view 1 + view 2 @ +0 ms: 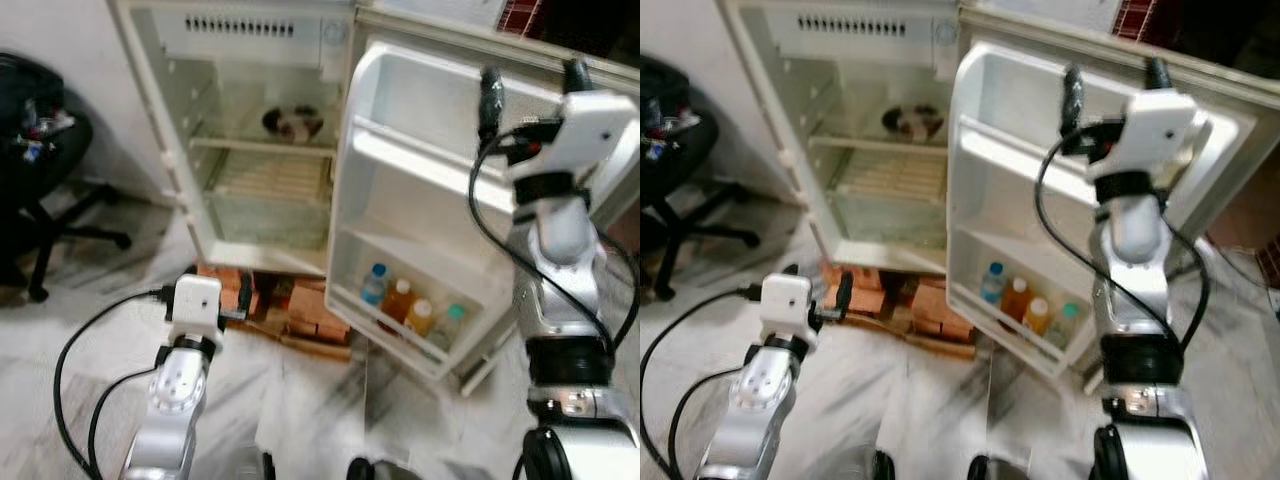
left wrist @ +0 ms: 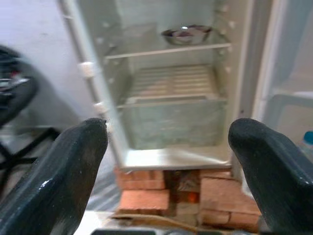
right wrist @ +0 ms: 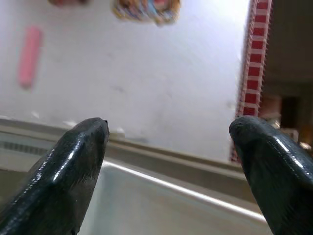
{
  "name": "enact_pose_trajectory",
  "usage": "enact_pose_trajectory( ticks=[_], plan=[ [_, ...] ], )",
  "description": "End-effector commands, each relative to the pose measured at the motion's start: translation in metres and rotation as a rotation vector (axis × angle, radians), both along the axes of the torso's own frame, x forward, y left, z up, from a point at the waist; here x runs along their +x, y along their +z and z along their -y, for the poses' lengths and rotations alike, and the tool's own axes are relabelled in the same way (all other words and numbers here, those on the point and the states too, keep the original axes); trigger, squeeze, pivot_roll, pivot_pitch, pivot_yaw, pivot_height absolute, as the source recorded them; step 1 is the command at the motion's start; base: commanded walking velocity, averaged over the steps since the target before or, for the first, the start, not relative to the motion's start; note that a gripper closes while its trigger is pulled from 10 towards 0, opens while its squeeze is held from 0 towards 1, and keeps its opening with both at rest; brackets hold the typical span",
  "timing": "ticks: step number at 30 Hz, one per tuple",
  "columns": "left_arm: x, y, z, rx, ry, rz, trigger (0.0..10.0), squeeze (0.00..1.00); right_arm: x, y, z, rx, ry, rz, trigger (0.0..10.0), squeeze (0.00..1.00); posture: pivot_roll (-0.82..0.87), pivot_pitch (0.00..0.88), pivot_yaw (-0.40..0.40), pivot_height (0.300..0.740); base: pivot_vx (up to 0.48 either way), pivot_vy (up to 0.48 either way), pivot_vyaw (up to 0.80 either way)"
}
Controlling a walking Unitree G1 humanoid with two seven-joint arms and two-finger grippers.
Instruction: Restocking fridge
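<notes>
Four bottles [image 1: 410, 305] already stand in the fridge door [image 1: 420, 200]; both grippers, left [image 2: 168, 142] and right [image 3: 168, 142], have fingers wide apart and empty; the fridge shelves look mostly bare.

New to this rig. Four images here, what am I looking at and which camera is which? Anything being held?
This is a humanoid robot with two silver arms, facing an open white fridge that stands on red bricks.

The two wide pictures come from a stereo camera on its head, looking forward and down, so both show the same scene. The other two look along each arm's two black fingers from a wrist camera.

The left end effector is low, pointed at the fridge interior, fingers open, holding nothing. The right end effector is raised near the top of the open white fridge door, also open and empty.

A dark round bowl sits on an inner shelf. Four bottles stand in the door's bottom rack. A black office chair is on the robot's left.
</notes>
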State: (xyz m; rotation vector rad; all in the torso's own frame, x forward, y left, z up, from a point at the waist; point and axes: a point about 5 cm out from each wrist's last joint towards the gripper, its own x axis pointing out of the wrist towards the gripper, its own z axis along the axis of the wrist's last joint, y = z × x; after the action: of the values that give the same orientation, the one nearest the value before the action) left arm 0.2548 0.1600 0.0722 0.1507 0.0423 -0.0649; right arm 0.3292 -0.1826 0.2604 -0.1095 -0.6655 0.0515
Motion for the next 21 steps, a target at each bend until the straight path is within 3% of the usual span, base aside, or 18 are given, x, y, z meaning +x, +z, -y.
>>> enact_pose_trajectory(
  ticks=[1, 8, 10, 12, 13, 16, 21],
  plan=[
    [-0.002, -0.003, 0.002, 0.007, -0.001, -0.016, 10.0, 0.0, -0.002, 0.006, 0.006, -0.01, -0.015, 0.021, 10.0, 0.0, 0.07, 0.0, -0.021, 0.74, -0.352, 0.0, 0.0],
    [-0.001, -0.003, 0.002, 0.005, -0.001, -0.014, 10.0, 0.0, -0.001, -0.012, 0.031, 0.003, -0.172, -0.056, 10.0, 0.0, 0.07, 0.0, -0.027, 0.74, -0.37, 0.0, 0.0],
    [0.0, -0.003, 0.003, 0.005, -0.003, -0.015, 10.0, 0.0, 0.0, -0.03, 0.042, 0.044, -0.237, -0.134, 10.0, 0.0, 0.07, 0.0, -0.027, 0.74, -0.356, 0.0, 0.0],
    [0.0, -0.003, 0.003, 0.005, -0.003, -0.015, 10.0, 0.0, 0.0, -0.033, 0.043, 0.052, -0.245, -0.143, 10.0, 0.0, 0.07, 0.0, -0.027, 0.74, -0.354, 0.0, 0.0],
    [0.0, -0.002, 0.003, 0.01, -0.006, -0.009, 10.0, 0.0, -0.001, -0.05, 0.047, 0.081, -0.262, -0.214, 10.0, 0.0, 0.07, 0.0, -0.03, 0.74, -0.259, 0.0, 0.0],
    [0.003, 0.004, -0.004, 0.036, 0.019, 0.017, 10.0, 0.0, -0.006, -0.087, 0.045, 0.121, -0.263, -0.355, 10.0, 0.0, 0.08, 0.0, -0.033, 0.74, 0.0, 0.0, 0.0],
    [0.0, 0.008, -0.011, 0.01, 0.018, 0.013, 10.0, 0.0, -0.014, -0.12, 0.029, 0.118, -0.206, -0.477, 10.0, 0.0, 0.08, 0.0, -0.023, 0.74, 0.0, 0.0, 0.0]
  ],
)
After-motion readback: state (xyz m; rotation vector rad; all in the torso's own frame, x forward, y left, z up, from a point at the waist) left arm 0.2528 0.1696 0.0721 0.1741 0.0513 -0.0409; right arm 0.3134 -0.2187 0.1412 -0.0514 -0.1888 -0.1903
